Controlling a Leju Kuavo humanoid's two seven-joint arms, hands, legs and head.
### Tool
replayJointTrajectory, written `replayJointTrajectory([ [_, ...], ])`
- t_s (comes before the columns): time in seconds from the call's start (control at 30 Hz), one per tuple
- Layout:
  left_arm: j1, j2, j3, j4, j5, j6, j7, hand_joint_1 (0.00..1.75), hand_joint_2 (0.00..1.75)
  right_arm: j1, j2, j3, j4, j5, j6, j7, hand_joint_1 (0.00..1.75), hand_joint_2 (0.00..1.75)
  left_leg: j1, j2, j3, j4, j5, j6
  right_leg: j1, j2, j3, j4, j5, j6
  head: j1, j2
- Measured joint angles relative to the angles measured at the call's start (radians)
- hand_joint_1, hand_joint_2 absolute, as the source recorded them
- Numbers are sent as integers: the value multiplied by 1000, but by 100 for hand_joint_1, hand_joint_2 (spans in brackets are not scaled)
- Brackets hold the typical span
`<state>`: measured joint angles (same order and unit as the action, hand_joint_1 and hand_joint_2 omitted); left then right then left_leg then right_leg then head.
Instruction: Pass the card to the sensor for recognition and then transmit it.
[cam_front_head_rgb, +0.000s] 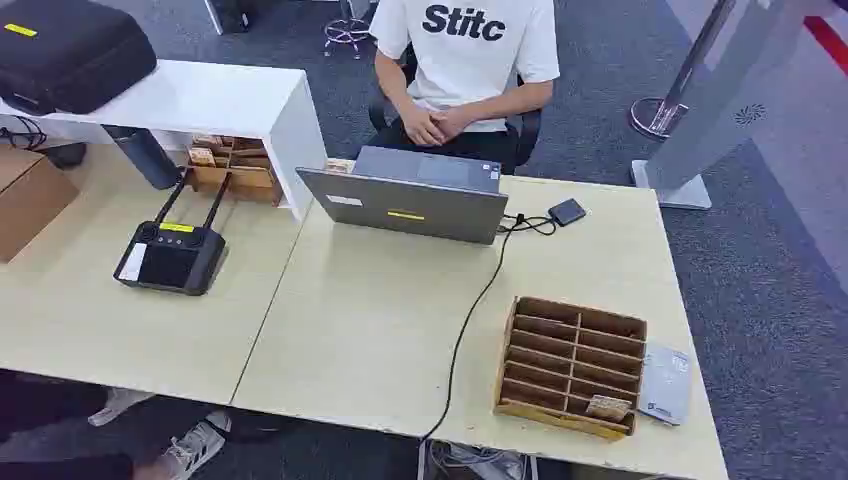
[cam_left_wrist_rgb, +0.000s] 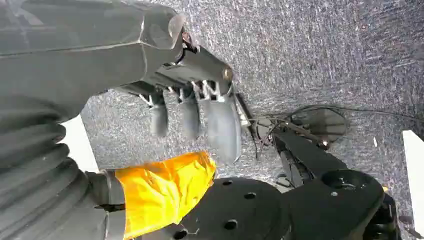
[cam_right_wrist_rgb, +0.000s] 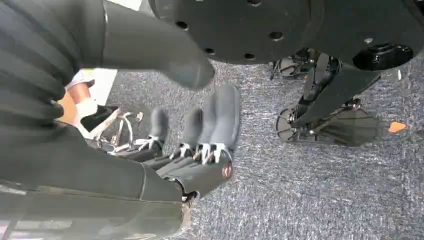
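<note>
I saw the card (cam_front_head_rgb: 608, 406) standing in the near right slot of the wooden rack (cam_front_head_rgb: 570, 365) on the table (cam_front_head_rgb: 370, 330), with the grey sensor pad (cam_front_head_rgb: 666, 384) lying just beside the rack's right side. My left hand (cam_left_wrist_rgb: 195, 112) hung over the carpet, fingers apart and holding nothing; my right hand (cam_right_wrist_rgb: 192, 135) did likewise. A laptop (cam_front_head_rgb: 410, 200) sat farther back before a seated person (cam_front_head_rgb: 462, 70).
</note>
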<state>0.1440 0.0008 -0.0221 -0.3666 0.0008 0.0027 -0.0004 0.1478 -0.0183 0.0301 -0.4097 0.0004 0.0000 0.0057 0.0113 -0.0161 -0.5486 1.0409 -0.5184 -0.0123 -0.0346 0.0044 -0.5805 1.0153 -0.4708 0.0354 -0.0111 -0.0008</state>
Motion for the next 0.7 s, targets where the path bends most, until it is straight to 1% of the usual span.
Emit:
replayJointTrajectory([
  [0.13,0,-1,0,0,0,0,0,126,175,0,0,0,1,0,0,0,86,175,0,0,0,0,0,0,0,0,0,0,0,0,0,0],
  [0.17,0,-1,0,0,0,0,0,106,175,0,0,0,1,0,0,0,28,175,0,0,0,0,0,0,0,0,0,0,0,0,0,0],
  [0.2,0,-1,0,0,0,0,0,52,175,0,0,0,2,0,0,0,0,175,0,0,0,0,0,0,0,0,0,0,0,0,0,0],
  [0.23,0,0,0,0,0,0,0,5,175,0,0,0,2,0,0,0,0,175,0,0,0,0,0,0,0,0,0,0,0,0,0,0],
  [0.27,0,-1,0,0,0,0,0,0,0,0,0,0,2,0,0,0,0,0,0,0,0,0,0,0,0,0,0,0,0,0,0,0],
  [0.3,0,-1,0,0,0,0,0,0,175,0,1,0,2,0,0,0,0,0,0,0,0,0,0,0,0,0,0,0,0,0,0,0],
  [0.33,0,-1,0,0,0,0,0,0,175,0,1,0,3,0,0,0,0,175,0,0,0,0,0,0,0,0,0,0,0,0,0,0],
  [0.5,0,-1,0,0,17,-5,-3,0,175,-2,1,-13,7,11,2,0,0,175,0,0,0,0,0,0,0,0,0,0,0,0,0,0],
  [0.7,-8,-1,0,22,143,-44,-40,0,175,-23,-1,-120,50,109,34,-18,0,175,0,0,0,0,0,0,0,0,0,0,0,0,0,0],
])
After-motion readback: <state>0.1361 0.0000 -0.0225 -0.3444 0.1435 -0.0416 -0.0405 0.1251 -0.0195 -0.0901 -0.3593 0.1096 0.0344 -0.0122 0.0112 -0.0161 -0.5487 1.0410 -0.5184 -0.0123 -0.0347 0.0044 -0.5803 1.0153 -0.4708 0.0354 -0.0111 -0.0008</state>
